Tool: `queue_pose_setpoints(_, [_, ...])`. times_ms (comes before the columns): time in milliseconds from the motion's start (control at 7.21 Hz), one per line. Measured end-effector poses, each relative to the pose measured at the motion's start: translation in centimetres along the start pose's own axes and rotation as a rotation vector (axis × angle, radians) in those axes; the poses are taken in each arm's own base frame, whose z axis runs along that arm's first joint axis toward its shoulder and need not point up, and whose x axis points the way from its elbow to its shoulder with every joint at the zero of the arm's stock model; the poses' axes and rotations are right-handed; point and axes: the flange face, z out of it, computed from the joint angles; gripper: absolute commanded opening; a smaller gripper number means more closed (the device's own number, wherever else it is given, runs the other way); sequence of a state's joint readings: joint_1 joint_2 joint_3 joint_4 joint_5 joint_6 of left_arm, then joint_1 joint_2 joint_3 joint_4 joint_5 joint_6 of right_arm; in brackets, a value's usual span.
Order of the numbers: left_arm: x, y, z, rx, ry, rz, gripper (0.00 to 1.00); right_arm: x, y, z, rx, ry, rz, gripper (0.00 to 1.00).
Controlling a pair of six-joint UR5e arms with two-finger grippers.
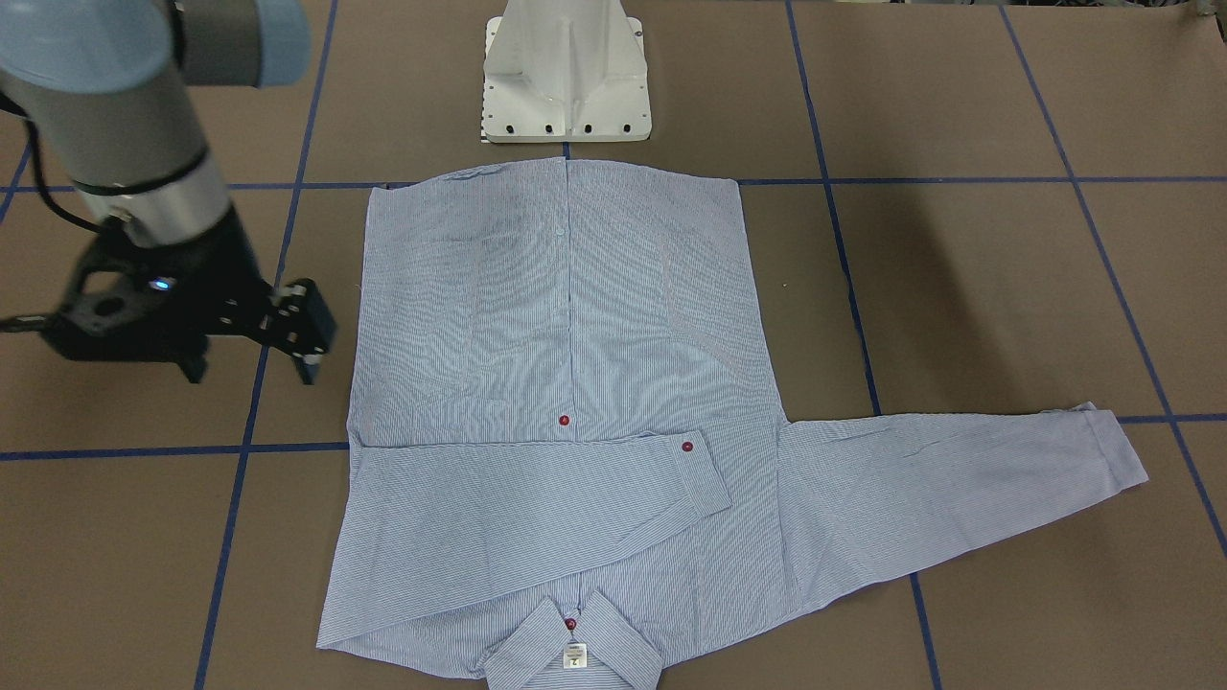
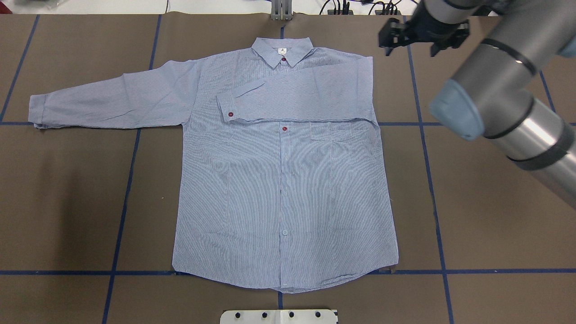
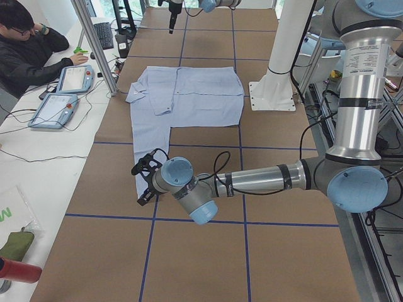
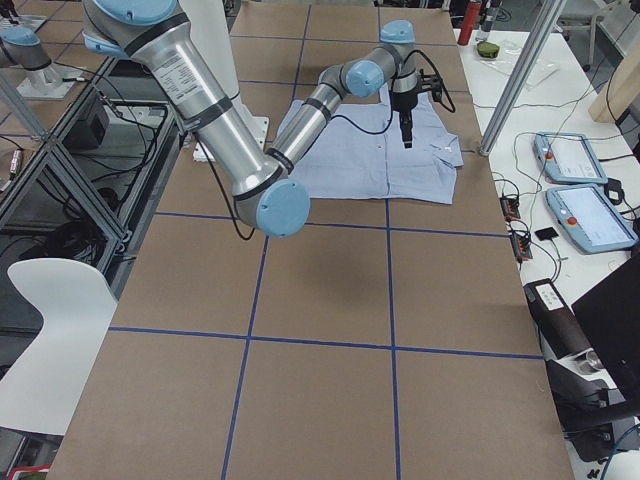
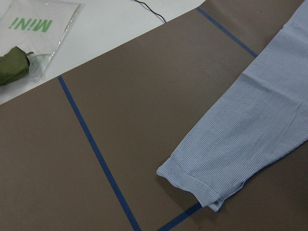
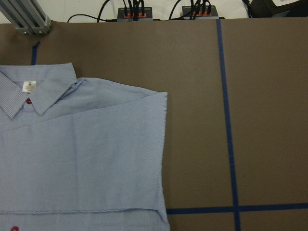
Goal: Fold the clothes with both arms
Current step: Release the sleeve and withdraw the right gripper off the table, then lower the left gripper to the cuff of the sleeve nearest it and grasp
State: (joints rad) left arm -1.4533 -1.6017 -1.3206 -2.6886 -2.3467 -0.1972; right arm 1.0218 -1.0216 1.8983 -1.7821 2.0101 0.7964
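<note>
While one striped shirt (image 2: 283, 189) lies flat, one sleeve (image 2: 292, 96) folded in: right gripper (image 2: 411, 45) jaws apart, empty; left gripper (image 3: 142, 184) jaws apart, empty.

collar (image 1: 525, 655) cut by front view's bottom edge | left pincer (image 3: 141, 185) jaws open

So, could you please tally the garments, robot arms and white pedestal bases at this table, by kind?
Garments: 1, the striped shirt
Robot arms: 2, the left arm and the right arm
Pedestal bases: 1, the white pedestal base
Total: 4
</note>
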Motion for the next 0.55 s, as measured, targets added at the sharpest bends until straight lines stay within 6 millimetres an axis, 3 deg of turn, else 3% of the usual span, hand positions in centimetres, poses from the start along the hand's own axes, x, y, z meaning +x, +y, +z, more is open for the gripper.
queue_pose_setpoints(277, [2.5,0.2,4.1,0.037,-0.041,-0.075,1.0,12.5,1.9,-1.7,-0.047,-0.024,-0.114,1.0])
queue_pose_setpoints(416, [3.9,0.3,5.5,0.056,-0.046,-0.118,0.96,17.4,2.7,-2.0,-0.054,-0.034,-0.154,1.0])
queue_pose_setpoints(555, [4.8,0.8,7.0,0.081,-0.056,-0.176,0.96,20.8,3.2,-2.3,-0.053,-0.036,-0.177,1.0])
